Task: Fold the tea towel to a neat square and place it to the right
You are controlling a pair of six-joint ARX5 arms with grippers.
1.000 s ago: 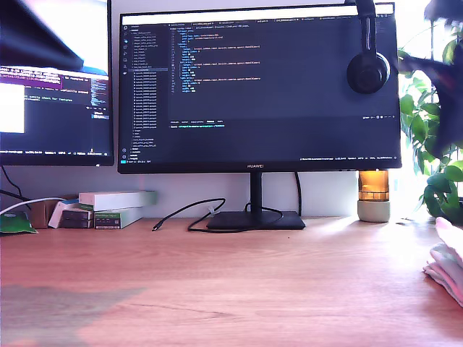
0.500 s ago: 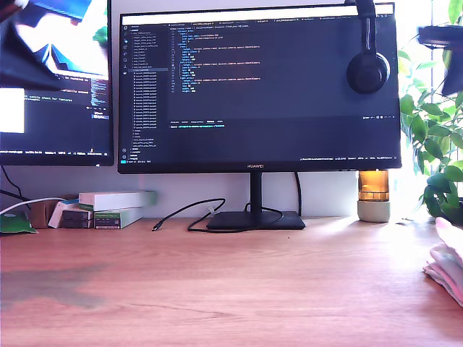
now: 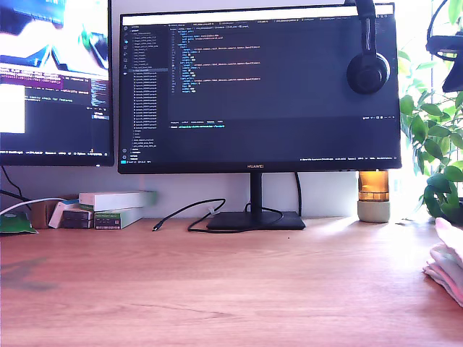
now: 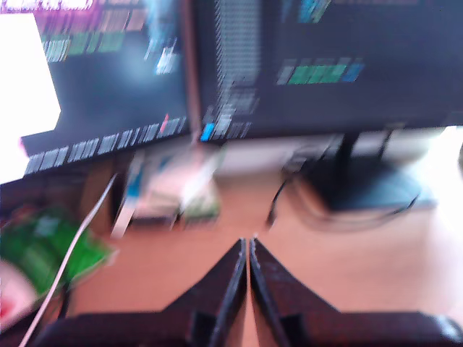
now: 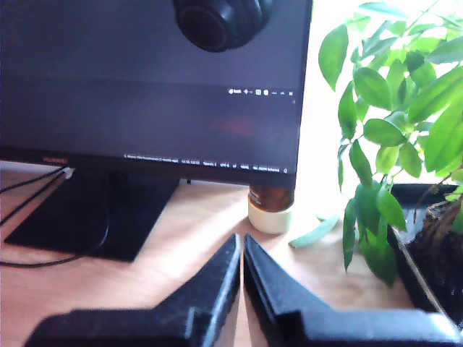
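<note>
Worktop (image 3: 231,289): wooden, wide, carrying everything in the exterior view. Large monitor (image 3: 259,87) stands at centre on a dark base (image 3: 255,220), a headset (image 3: 367,69) hung on its upper corner toward the exterior view's right. A second monitor (image 3: 54,79) fills the exterior view's left edge. Potted plant (image 3: 434,144) at the exterior view's right.

Tea towel (image 3: 445,269): a pale, bunched mass lying on the worktop at the exterior view's right edge, partly cut off by the frame. We see it in the exterior view only; neither wrist view shows it.

Our first tool (image 4: 247,249): jaws pressed together with nothing between them, held above the worktop and facing the boxes (image 4: 170,191) and the seam between the two monitors. This view is blurred. A green packet (image 4: 43,249) lies near the boxes.

Our second tool (image 5: 241,249): jaws likewise together and empty, facing the monitor base, the small amber jar (image 5: 270,210) and the plant's leaves. The jar's pale lower part reads clearly here.

Exterior view shows a dark arm part (image 3: 447,40) at its upper right corner; which arm, we cannot tell.

Against the earlier frames: the dark blurred shape over the second monitor is gone, and the soft shadow on the worktop at the exterior view's left has shrunk. The tea towel lies unchanged.
</note>
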